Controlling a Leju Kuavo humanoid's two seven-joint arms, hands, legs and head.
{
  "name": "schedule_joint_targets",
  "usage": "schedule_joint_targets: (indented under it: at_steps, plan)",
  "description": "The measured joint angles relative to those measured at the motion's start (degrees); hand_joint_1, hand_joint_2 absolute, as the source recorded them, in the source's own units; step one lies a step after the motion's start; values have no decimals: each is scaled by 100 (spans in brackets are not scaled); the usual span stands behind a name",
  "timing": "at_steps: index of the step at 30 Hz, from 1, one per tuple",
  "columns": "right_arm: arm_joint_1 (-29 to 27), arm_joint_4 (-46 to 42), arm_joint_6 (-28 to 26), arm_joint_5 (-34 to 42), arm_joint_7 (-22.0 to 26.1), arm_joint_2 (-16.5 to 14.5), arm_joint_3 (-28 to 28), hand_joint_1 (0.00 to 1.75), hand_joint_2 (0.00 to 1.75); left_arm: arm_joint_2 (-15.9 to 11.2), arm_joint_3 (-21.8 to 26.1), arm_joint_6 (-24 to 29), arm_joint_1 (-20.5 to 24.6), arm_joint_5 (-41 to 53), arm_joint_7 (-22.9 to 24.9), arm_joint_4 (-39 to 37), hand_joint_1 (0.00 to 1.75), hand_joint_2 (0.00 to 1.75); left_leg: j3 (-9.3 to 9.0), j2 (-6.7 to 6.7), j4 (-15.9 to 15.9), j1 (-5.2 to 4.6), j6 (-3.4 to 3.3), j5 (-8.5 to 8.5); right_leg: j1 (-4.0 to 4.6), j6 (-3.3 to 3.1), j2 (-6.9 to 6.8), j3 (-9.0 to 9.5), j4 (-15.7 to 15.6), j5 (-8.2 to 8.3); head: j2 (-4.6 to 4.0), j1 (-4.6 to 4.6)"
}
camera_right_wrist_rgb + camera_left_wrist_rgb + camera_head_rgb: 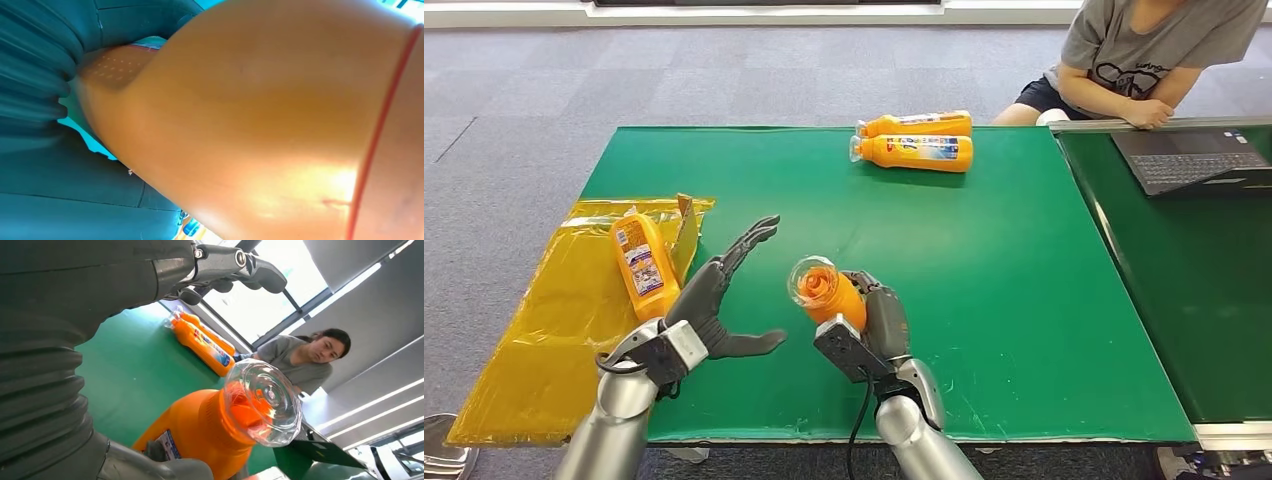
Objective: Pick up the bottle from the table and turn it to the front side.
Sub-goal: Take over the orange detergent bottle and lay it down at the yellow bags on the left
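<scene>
Although the pick-up appears done, the turning looks unfinished. The orange bottle point(829, 293) is held clear of the green tabletop point(984, 270) in the right hand point(879, 325), whose fingers point(886, 310) are wrapped round its body, with the clear cap tipped towards the left hand point(719, 305). That hand is held just beside the cap, its fingers point(749, 240) spread and nothing grasped. The label is only partly seen in the left wrist view, so whether the front side is yet presented cannot be told; rotation is judged to remain.
</scene>
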State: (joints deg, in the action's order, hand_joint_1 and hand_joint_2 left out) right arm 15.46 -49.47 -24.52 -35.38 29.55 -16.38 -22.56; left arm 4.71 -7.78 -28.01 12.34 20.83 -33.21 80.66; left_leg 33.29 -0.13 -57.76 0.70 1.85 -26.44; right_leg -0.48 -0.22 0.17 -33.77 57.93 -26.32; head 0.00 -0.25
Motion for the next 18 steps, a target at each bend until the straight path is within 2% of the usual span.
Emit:
schedule_joint_targets:
  at_steps: [5, 18]
  plan:
    - [0, 1, 1, -31, -9, -5, 0, 175, 175, 127, -111, 175, 135, 85, 76, -232, 0, 175, 0, 1, -1, 0, 0, 0, 0, -2, 2, -1, 0, 2, 0, 0]
    - [0, 1, 0, -46, -7, -5, 0, 175, 175, 195, -179, 178, 200, 96, 76, -436, 0, 175, 0, 1, 0, 0, 0, 0, 1, -2, 3, -3, 0, 2, 0, 0]
